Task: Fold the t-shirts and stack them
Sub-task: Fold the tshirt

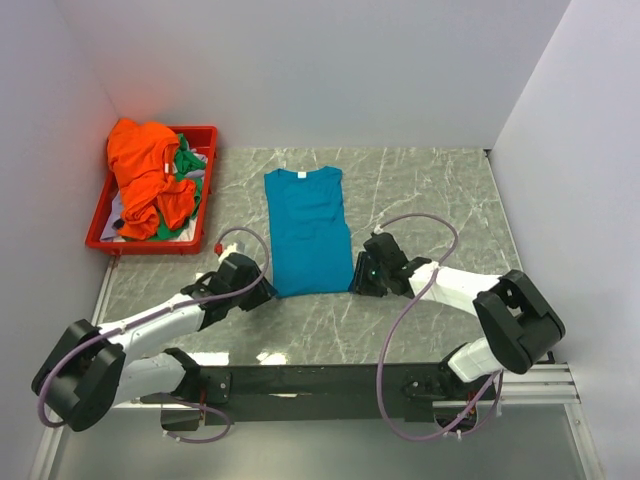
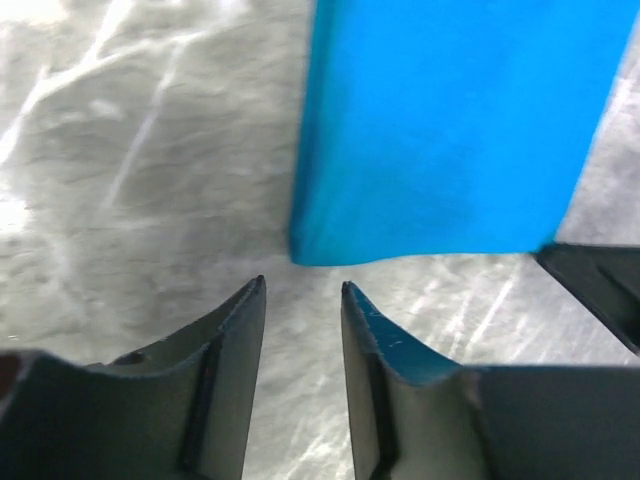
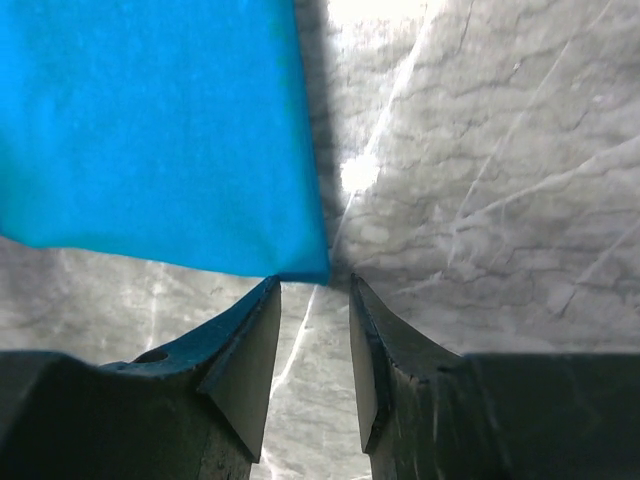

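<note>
Teal-blue t-shirt (image 1: 307, 230) is lying flat mid-table (image 1: 430, 190), folded into a long narrow strip, collar at the far end. Left gripper (image 2: 302, 285) is sitting low at the near left corner, jaws slightly parted, gripping nothing; the cloth corner is lying just ahead of the tips. Right gripper (image 3: 312, 282) is sitting at the near right corner, likewise parted and empty, the corner just off its tips. Orange t-shirt (image 1: 145, 175) and green t-shirt (image 1: 188, 160) are lying heaped in the red tray (image 1: 198, 129), far left.
</note>
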`<state>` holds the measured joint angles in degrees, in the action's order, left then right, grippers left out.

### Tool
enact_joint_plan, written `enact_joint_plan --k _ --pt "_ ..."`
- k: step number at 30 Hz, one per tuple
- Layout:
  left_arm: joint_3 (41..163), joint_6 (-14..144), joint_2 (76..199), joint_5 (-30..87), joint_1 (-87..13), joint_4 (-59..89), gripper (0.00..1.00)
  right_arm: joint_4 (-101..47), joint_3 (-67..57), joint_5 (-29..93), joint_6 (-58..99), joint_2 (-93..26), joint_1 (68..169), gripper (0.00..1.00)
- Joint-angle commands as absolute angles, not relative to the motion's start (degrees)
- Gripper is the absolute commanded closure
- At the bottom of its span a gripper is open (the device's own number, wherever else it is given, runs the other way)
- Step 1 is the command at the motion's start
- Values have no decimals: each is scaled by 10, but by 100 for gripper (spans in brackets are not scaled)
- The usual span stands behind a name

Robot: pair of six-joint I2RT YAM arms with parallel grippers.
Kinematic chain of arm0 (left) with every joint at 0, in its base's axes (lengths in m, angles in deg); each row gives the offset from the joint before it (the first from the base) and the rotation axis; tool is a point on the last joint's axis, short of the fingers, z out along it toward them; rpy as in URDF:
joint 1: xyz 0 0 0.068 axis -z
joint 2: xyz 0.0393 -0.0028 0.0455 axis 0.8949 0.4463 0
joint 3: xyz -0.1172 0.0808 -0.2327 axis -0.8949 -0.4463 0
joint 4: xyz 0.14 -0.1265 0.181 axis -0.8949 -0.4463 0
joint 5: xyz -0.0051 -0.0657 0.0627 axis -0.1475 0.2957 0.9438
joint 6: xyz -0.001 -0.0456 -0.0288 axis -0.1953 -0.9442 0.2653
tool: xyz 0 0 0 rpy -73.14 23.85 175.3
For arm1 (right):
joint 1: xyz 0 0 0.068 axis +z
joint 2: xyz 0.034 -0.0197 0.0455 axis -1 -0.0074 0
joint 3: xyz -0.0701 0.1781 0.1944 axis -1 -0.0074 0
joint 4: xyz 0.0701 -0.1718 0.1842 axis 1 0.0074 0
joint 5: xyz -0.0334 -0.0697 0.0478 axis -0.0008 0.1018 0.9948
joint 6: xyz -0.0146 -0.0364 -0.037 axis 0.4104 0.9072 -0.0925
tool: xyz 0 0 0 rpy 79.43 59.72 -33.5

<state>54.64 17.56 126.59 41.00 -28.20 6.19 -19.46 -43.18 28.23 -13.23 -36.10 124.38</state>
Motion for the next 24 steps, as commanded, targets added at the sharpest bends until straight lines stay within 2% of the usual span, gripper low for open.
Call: enact_joint_plan --k 1,11,16,20,22,23,24 --pt "529 177 1279 390 -296 108 57 -224 -451 296 -160 -340 1239 59" --pt "510 175 1333 355 -319 182 56 -271 -471 319 -181 -381 1228 60" --pt "500 164 1362 342 -319 203 62 -295 -475 317 -185 -392 1224 65" --pt "487 153 1387 332 -319 233 66 -302 -477 318 -186 -399 1224 74" --pt "488 150 1398 324 -319 245 72 -303 -480 319 -187 -398 1223 78" --pt "490 149 1404 318 -318 246 75 -302 -480 319 -187 -395 1224 84" --pt "491 149 1405 316 -317 245 81 -301 -482 319 -187 -392 1223 86"
